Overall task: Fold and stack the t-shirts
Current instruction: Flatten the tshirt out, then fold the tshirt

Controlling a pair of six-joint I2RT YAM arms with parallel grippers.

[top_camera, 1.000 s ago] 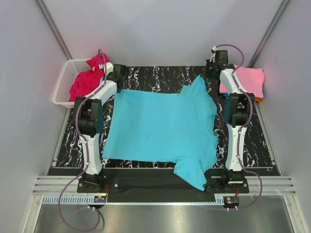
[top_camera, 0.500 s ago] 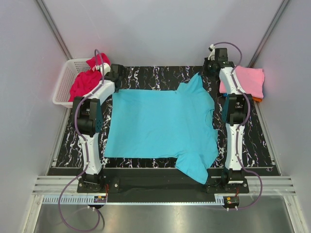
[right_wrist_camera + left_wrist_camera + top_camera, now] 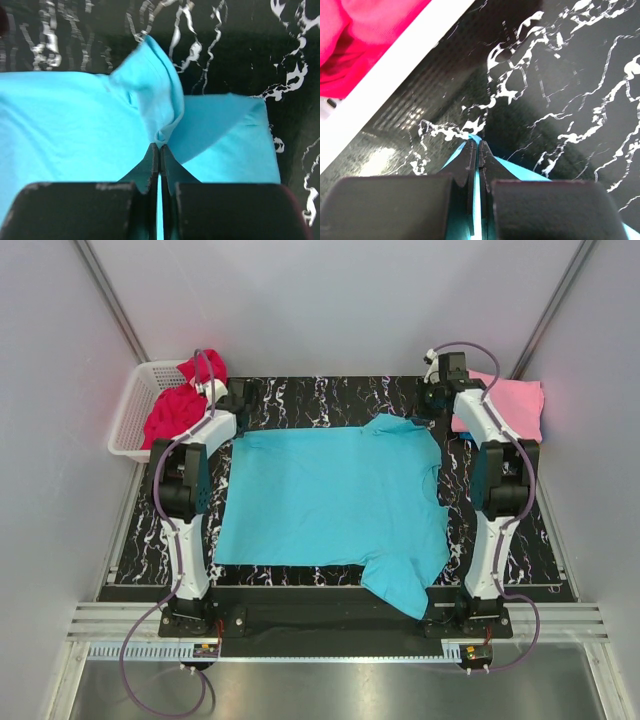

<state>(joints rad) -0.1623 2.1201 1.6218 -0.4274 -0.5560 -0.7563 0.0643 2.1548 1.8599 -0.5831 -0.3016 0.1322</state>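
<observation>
Turquoise t-shirt lies flat, long axis left-right, collar end pointing right.

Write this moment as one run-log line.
left gripper: shut on turquoise t-shirt corner | right gripper: shut on same shirt's far edge | spread on black marbled table

A turquoise t-shirt lies spread out flat in the middle of the table. One short sleeve points toward the near edge on the right. Its far right part is bunched up in a small fold. The left gripper pinches the far left corner, and the right gripper pinches the fold. A magenta-red t-shirt sits crumpled in the basket at the far left. A light pink t-shirt lies folded at the far right.
</observation>
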